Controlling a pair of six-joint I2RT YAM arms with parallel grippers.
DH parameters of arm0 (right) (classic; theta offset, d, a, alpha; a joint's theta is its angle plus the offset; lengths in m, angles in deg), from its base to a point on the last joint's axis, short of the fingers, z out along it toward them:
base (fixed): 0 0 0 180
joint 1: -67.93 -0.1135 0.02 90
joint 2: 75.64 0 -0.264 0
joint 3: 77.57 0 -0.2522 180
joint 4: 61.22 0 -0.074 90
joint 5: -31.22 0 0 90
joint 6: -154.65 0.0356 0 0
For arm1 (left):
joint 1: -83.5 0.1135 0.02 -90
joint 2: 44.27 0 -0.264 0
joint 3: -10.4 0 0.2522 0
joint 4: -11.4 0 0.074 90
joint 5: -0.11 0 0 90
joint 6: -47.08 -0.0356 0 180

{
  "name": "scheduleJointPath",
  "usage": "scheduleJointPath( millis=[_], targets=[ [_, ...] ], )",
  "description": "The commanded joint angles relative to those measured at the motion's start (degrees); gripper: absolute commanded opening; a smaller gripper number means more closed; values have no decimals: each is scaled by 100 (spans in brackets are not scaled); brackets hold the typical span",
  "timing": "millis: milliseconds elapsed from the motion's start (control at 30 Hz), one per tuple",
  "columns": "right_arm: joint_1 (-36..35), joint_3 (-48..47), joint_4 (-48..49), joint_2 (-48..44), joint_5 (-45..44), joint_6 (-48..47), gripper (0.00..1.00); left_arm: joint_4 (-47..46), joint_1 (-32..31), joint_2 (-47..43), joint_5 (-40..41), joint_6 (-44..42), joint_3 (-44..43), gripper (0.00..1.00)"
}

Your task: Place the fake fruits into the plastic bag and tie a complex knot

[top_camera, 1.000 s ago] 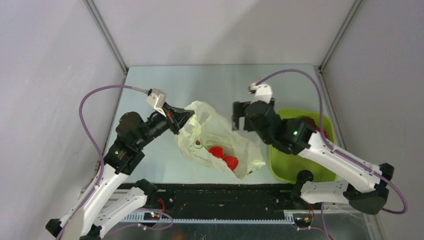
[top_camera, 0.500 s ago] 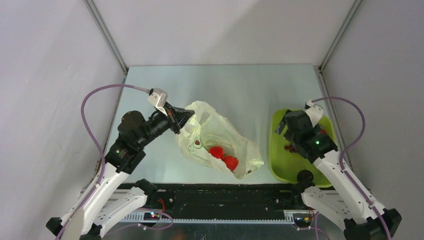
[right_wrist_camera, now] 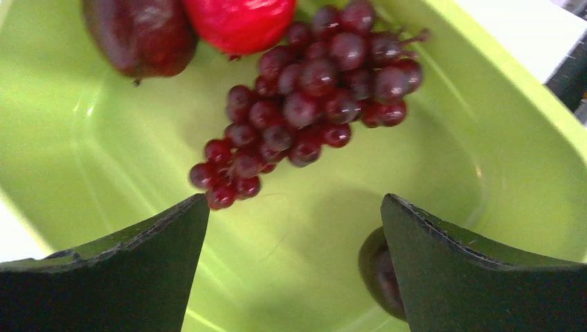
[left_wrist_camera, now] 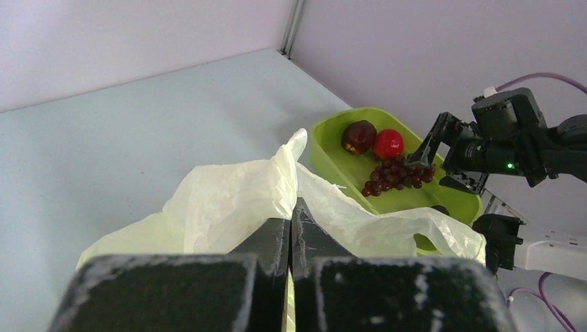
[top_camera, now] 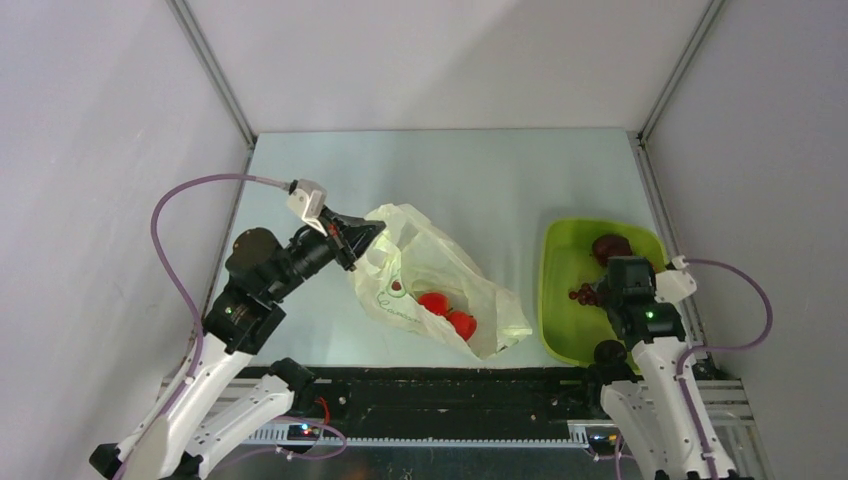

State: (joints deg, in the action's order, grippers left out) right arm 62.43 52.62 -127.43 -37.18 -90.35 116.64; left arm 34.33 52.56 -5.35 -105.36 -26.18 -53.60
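Overhead: two red fruits (top_camera: 434, 303) lie in the plastic bag (top_camera: 425, 255). Left wrist: left fingers (left_wrist_camera: 268, 266) clenched on the bag's rim. Right wrist: right fingers (right_wrist_camera: 118, 277) spread over the grape cluster (right_wrist_camera: 308, 97) — glossy, it may slip from a shallow pinch.

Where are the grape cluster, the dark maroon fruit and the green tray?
grape cluster (right_wrist_camera: 304, 104), right wrist view, middle of bunch.
dark maroon fruit (right_wrist_camera: 138, 34), right wrist view, glossy side.
green tray (right_wrist_camera: 304, 235), right wrist view, bare floor.
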Motion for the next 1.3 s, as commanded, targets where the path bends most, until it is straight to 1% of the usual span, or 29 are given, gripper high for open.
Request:
scheduleJointPath(
  millis=[0, 67, 167, 300, 433, 600, 767, 900, 933, 967, 1000, 1033, 1067, 1100, 1133, 1167, 1200, 1233, 1267],
  targets=[
    [784, 337, 354, -268, 188, -44, 99, -264, 40, -45, -160, 140, 74, 0],
    [1211, 470, 823, -203, 572, -341, 99, -280, 36, -28, -213, 160, 75, 0],
    [1768, 631, 1333, 184, 994, -580, 99, -308, 35, -31, -273, 201, 82, 0],
    [2108, 694, 2009, 961, 1496, -981, 99, -325, 35, -46, -292, 208, 87, 0],
    [2120, 700, 2671, 1772, 1961, -1392, 96, -349, 35, -50, -337, 222, 87, 0],
    [1626, 714, 3166, 2213, 2102, -1559, 93, -370, 35, -50, -393, 253, 84, 0],
    [1437, 604, 3358, 2543, 2085, -1621, 84, -362, 31, -44, -379, 243, 84, 0],
    [1426, 528, 3271, 2702, 2078, -1582, 73, -362, 34, -22, -367, 240, 91, 0],
    [1428, 520, 3257, 2735, 2090, -1590, 67, -358, 35, -14, -364, 236, 93, 0],
    [1428, 514, 3258, 2741, 2096, -1588, 64, -351, 42, -4, -351, 230, 93, 0],
    [1429, 513, 3276, 2745, 2101, -1602, 58, -348, 39, -1, -343, 211, 93, 0],
    [1413, 512, 3280, 2732, 2102, -1612, 54, -331, 36, 1, -321, 178, 89, 0],
    [1395, 512, 3264, 2701, 2072, -1608, 46, -312, 31, 2, -306, 149, 79, 0],
    [1323, 512, 3239, 2671, 2043, -1588, 40, -265, 34, -3, -259, 85, 77, 0],
    [1266, 512, 3177, 2582, 1954, -1532, 27, -213, 35, -9, -240, 41, 65, 0],
    [1102, 512, 3075, 2528, 1879, -1421, 22, -192, 31, -29, -183, -45, 66, 0],
    [997, 516, 3017, 2360, 1655, -1341, 14, -151, 33, -31, -119, -94, 64, 0],
    [752, 535, 2899, 2254, 1541, -1176, 11, -134, 35, -42, -90, -215, 70, 0],
    [655, 549, 2846, 2034, 1334, -1087, 7, -58, 35, -37, -21, -272, 85, 0]
  ],
)
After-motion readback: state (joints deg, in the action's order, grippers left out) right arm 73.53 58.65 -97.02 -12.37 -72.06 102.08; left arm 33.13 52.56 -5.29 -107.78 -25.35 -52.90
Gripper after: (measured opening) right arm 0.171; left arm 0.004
